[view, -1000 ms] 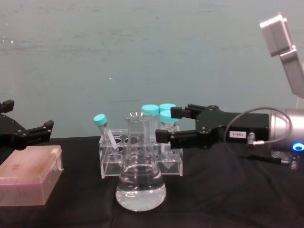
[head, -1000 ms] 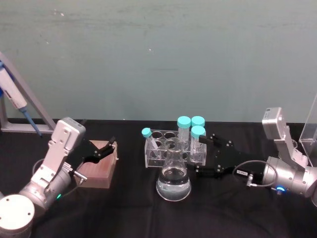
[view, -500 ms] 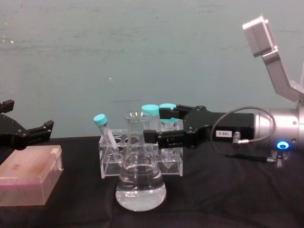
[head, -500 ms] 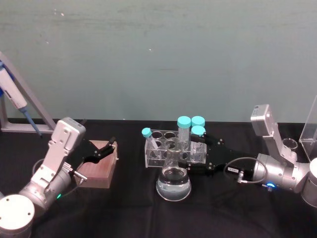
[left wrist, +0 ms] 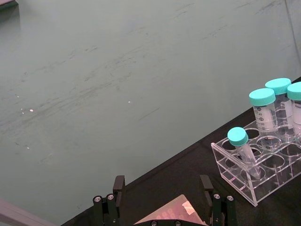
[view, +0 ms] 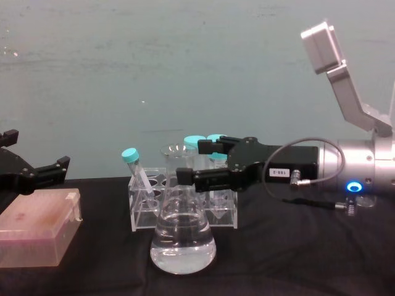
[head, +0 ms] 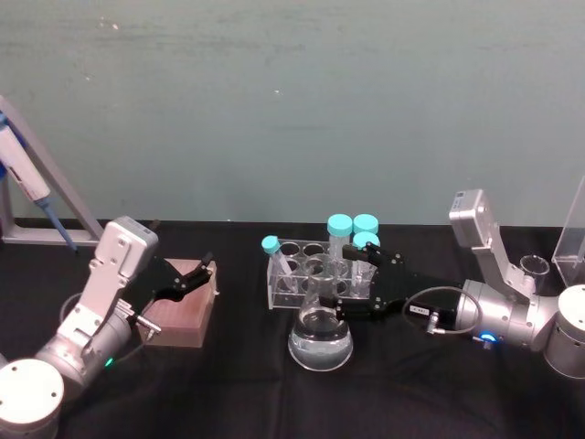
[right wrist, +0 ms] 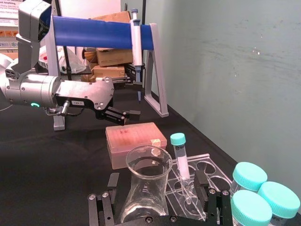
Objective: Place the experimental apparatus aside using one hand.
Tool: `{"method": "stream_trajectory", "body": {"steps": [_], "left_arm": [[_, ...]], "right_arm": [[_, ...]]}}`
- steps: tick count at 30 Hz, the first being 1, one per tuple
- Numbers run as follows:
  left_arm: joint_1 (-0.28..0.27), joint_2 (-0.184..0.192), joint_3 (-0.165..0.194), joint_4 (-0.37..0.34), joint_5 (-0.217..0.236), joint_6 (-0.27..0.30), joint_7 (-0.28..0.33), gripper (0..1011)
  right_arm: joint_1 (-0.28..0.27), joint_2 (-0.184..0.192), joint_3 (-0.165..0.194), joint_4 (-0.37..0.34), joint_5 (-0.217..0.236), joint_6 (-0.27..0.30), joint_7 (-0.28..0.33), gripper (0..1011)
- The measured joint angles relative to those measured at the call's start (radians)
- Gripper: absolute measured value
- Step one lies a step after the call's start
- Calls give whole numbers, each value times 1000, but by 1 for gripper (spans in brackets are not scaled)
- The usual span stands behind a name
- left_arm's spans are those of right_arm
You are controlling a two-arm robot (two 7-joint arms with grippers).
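One arm reaching in | right gripper [view: 190, 160]: jaws apart, straddles neck of conical flask [view: 183, 246], contact cannot tell | flask: stands upright mid-table on black cloth [view: 296, 259], just in front of tube rack [view: 143, 213] | left gripper [left wrist: 162, 188]: parked at left, jaws apart, hovers over pink box [view: 37, 234]

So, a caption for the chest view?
Right gripper straddles the conical flask at its neck, tube rack behind; left gripper parked by a pink box.

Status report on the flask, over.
Right gripper open astride flask neck. Left gripper open over pink box. Flask standing, ungripped. Tube rack close behind.
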Motion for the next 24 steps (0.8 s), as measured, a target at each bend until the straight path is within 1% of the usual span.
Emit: {"method": "stream_trajectory", "body": {"steps": [14, 24], "left_arm": [[0, 0, 0, 0, 0, 0, 0, 1000], [0, 0, 0, 0, 0, 0, 0, 1000]], "right_arm": [[12, -22, -12, 25, -8, -3, 1, 1000], [27, -41, -14, 57, -13, -11, 5, 1000]]}}
